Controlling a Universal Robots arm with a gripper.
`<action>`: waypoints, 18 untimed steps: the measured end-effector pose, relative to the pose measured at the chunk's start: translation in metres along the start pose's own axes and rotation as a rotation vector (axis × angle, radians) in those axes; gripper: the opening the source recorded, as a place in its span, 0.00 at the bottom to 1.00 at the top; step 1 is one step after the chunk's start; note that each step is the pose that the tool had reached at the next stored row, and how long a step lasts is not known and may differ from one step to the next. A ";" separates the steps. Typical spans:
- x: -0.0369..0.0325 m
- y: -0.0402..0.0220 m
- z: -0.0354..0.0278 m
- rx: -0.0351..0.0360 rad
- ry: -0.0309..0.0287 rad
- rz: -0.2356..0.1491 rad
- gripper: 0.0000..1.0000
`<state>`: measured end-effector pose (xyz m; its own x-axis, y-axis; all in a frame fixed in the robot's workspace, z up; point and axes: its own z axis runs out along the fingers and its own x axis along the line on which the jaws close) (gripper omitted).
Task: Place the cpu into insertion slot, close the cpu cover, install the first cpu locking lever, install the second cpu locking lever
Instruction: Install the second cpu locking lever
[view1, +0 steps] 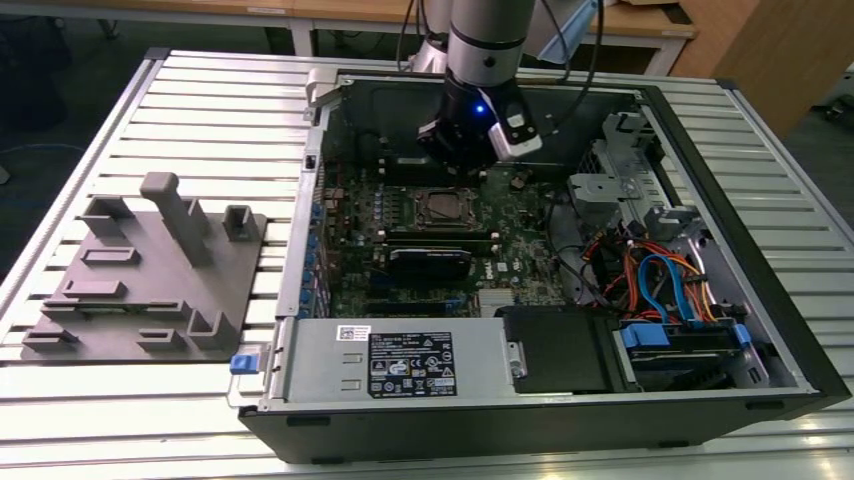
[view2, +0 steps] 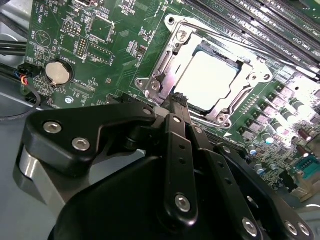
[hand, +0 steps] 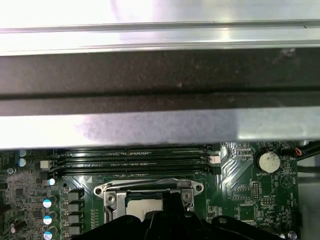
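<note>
The cpu (view2: 207, 82) lies flat in the insertion slot (view1: 441, 207), its bright silver top showing through the window of the cpu cover (view2: 165, 65). The cover frame lies down over the chip. A thin wire locking lever (view2: 220, 40) runs along one side of the socket and shows in the first wrist view as a bar (hand: 150, 182). My gripper (view2: 178, 99) hangs just over the socket's edge, fingers pressed together with nothing between them. In the exterior view the gripper (view1: 461, 155) stands over the back side of the socket.
Long memory slots (hand: 135, 160) run beside the socket, below the case's wall (hand: 150, 75). A coin battery (view2: 58, 71) sits on the green board. A black card (view1: 430, 262), the power supply (view1: 400, 360) and cables (view1: 654, 280) fill the case. A grey fixture plate (view1: 147, 280) lies at the exterior view's left.
</note>
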<state>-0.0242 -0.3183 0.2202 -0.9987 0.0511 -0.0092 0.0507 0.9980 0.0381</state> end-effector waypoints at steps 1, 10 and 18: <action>0.0000 0.0001 -0.0012 0.0003 -0.0001 0.000 0.11; -0.0001 -0.0015 -0.0022 0.0050 -0.0003 0.000 0.11; -0.0004 -0.0074 -0.0016 0.0051 -0.0003 0.000 0.11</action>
<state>-0.0242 -0.3258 0.2216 -0.9987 0.0510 -0.0095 0.0507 0.9982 0.0330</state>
